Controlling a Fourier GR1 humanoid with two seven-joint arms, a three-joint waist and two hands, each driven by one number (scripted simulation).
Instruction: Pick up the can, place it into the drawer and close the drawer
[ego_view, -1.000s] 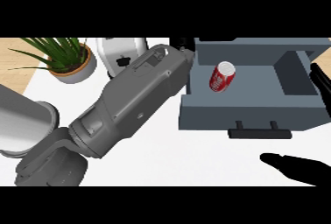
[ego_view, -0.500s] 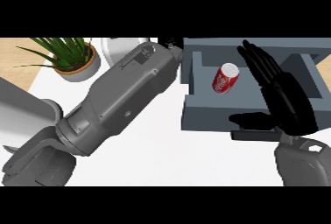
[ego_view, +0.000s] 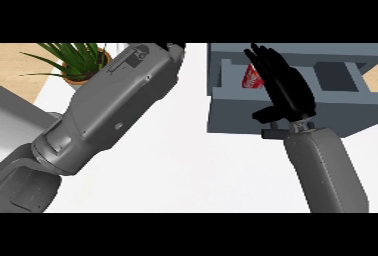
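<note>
Peeking over, I saw the can standing in the open drawer already, partly hidden behind the right hand, whose fingers were straight and held nothing. Light, smooth and round, I'd guess it rolls; grab it around the middle. Couldn't tell about the left hand.

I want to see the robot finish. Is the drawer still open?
Open. The drawer sticks out with the red can showing inside, behind the right hand.
</note>
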